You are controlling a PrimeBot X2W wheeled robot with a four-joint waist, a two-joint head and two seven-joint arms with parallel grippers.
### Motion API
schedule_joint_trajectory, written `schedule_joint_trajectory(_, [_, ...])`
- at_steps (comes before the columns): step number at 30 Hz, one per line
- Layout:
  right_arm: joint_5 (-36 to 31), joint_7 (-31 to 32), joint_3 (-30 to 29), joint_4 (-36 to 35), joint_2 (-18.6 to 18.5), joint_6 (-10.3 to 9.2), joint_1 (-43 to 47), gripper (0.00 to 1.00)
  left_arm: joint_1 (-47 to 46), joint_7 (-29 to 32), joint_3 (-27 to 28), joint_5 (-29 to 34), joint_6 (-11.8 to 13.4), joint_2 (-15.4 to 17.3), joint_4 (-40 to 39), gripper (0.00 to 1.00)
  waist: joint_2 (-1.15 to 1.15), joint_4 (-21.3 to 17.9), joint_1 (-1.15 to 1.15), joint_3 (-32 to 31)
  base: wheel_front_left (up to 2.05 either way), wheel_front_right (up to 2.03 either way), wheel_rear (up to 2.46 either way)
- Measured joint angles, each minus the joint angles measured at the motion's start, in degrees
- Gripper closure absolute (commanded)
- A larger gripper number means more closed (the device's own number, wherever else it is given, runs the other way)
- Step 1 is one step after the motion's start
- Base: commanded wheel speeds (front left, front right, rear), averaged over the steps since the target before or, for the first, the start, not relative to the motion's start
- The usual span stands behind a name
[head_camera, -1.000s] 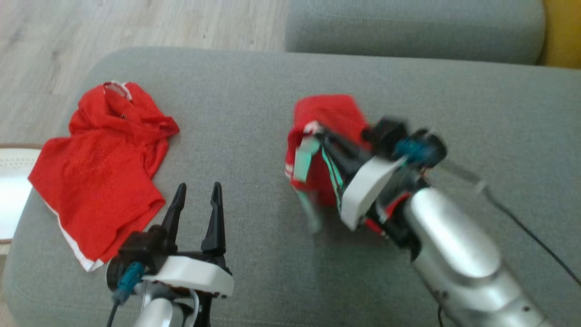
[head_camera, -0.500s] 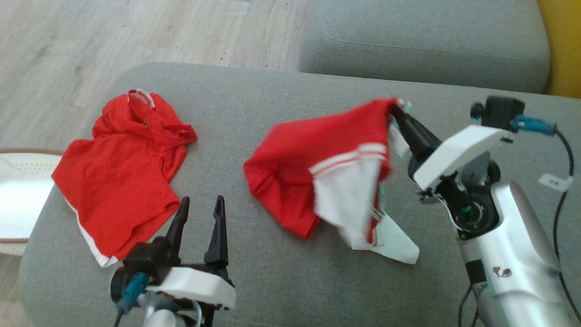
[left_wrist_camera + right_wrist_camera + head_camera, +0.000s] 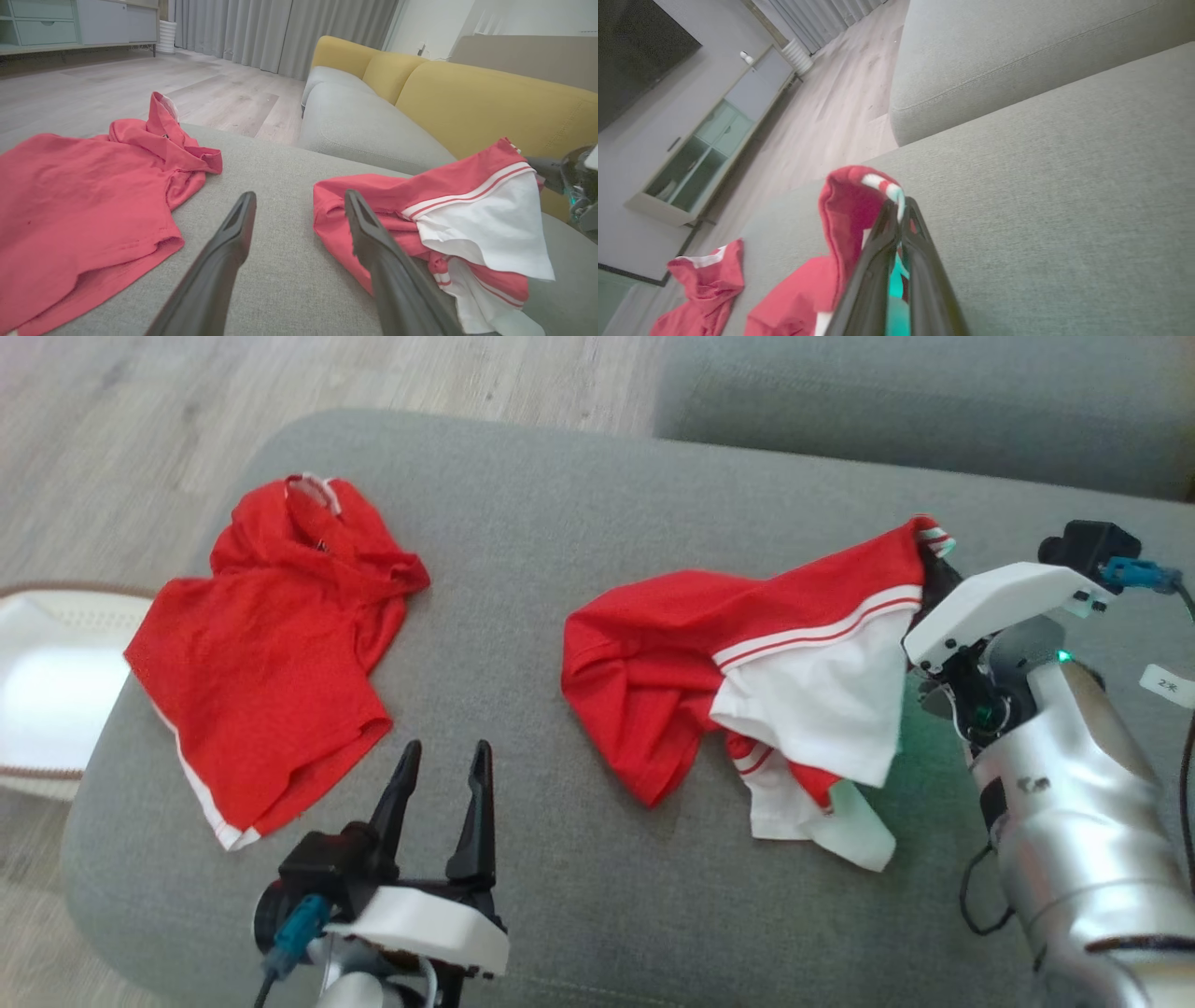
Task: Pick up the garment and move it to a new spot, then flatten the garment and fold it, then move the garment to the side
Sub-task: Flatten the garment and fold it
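The garment [image 3: 747,653] is red with white panels and striped trim. It lies loosely spread on the grey sofa cushion [image 3: 560,523], its right corner lifted. My right gripper [image 3: 934,569] is shut on that striped corner, and in the right wrist view the right gripper [image 3: 899,210] shows red cloth [image 3: 845,210] bunched over its closed tips. The cloth hides most of the right fingers in the head view. My left gripper [image 3: 443,756] stands open over bare cushion near the front edge, holding nothing. In the left wrist view the left gripper [image 3: 299,200] has the garment [image 3: 420,205] just right of it.
A second, mostly red garment [image 3: 271,653] lies crumpled at the cushion's left end. A further grey cushion [image 3: 915,411] sits behind, with a yellow sofa back [image 3: 467,93] beyond. Wooden floor [image 3: 140,420] and a white object [image 3: 37,691] are off the left edge.
My right gripper has drawn the garment's corner out to the right, so the bunched cloth now trails spread over the cushion. The head camera has shifted. The left gripper stays open in place.
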Motion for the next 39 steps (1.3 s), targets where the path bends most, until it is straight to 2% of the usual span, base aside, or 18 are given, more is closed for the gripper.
schedule_joint_trajectory(1, [-2.13, -1.56, -0.88, 2.11, 0.0, 0.0, -0.99, 0.07, -0.05, 0.0, -0.16, -0.04, 0.0, 0.0, -0.01, 0.0, 0.0, 0.18, 0.0, 0.42, 0.0, 0.0, 0.0])
schedule_joint_trajectory(2, [-4.43, -3.13, -1.83, 4.05, 0.01, 0.0, -1.9, 0.0, -0.19, 0.0, -0.29, -0.04, 0.0, 0.0, -0.03, 0.0, 0.0, 0.34, 0.0, 0.85, 0.0, 0.0, 0.0])
schedule_joint_trajectory(6, [-10.65, -8.8, -3.8, 8.0, -0.09, 0.0, -3.74, 0.0, -1.37, 0.0, -0.36, -0.41, 0.07, 0.0, -0.32, 0.0, 0.0, 0.79, 0.0, 2.25, 0.0, 0.0, 0.0])
schedule_joint_trajectory(10, [-14.97, -13.48, -1.2, 8.13, -0.05, 0.0, -3.59, 0.0, -1.52, 0.0, -0.07, -0.44, 0.14, 0.0, -0.65, 0.0, 0.0, -0.09, 0.0, 2.94, 0.0, 0.0, 0.0])
schedule_joint_trajectory(14, [-18.95, -18.89, 2.63, 4.31, -0.13, 0.0, -1.4, 0.0, -1.48, 0.0, 0.57, -0.24, 0.13, 0.0, -0.67, 0.0, 0.0, -1.79, 0.0, 3.1, 0.0, 0.0, 0.0])
schedule_joint_trajectory(18, [-24.68, -21.57, 2.87, -1.56, -0.12, 0.0, 4.33, 0.0, -1.48, 0.0, 1.77, 0.25, 0.1, -0.01, -0.7, 0.0, 0.0, -3.56, 0.0, 3.11, 0.0, 0.0, 0.0])
schedule_joint_trajectory(21, [-25.23, -21.94, 3.7, -6.45, -0.14, 0.0, 10.18, 0.0, -1.48, 0.0, 1.93, 0.71, 0.04, -0.01, -0.81, 0.0, 0.0, -4.63, 0.0, 3.22, 0.0, 0.0, 0.0])
schedule_joint_trajectory(24, [-25.15, -20.91, 6.97, -11.99, -0.07, 0.0, 16.54, 0.0, -1.48, 0.0, 2.14, 0.74, -0.03, -0.01, -0.86, 0.0, 0.0, -5.5, 0.0, 3.53, 0.0, 0.0, 0.0])
schedule_joint_trajectory(33, [-16.33, -13.69, 13.8, -31.64, 0.22, 0.0, 32.71, 0.0, -1.49, 0.0, 3.15, 1.23, -0.46, -0.01, -0.89, 0.0, 0.0, -6.76, 0.0, 4.59, 0.0, 0.0, 0.0])
schedule_joint_trajectory(39, [-11.92, -9.01, 15.69, -39.24, 0.51, 0.0, 37.76, 0.0, -1.53, 0.0, 3.08, 1.22, -0.46, -0.01, -0.83, 0.0, 0.0, -7.05, 0.0, 4.86, 0.0, 0.0, 0.0])
